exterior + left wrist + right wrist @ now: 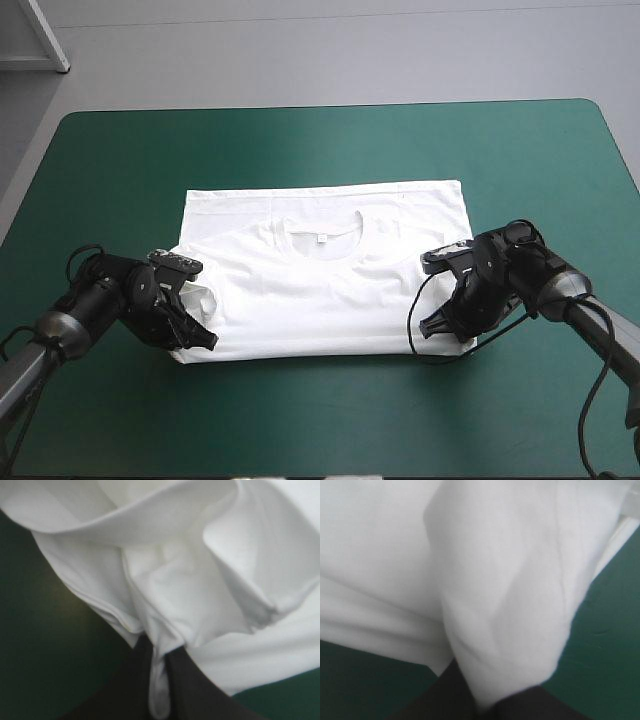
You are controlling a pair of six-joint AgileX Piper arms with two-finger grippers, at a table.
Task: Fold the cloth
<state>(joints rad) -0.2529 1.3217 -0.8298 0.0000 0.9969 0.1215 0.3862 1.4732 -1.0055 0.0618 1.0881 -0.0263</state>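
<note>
T-shirt (325, 290) folded at middle of tabletop (300, 150), collar up, long axis left-right. Near-left corner clamped in left end effector (203, 340), near-right corner in right end effector (432, 325). Rest lies ahead of both, toward far edge; arms equally near.

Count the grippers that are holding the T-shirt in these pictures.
2. The left gripper is shut on the T-shirt at its near left corner; the right gripper is shut on its near right corner.
</note>
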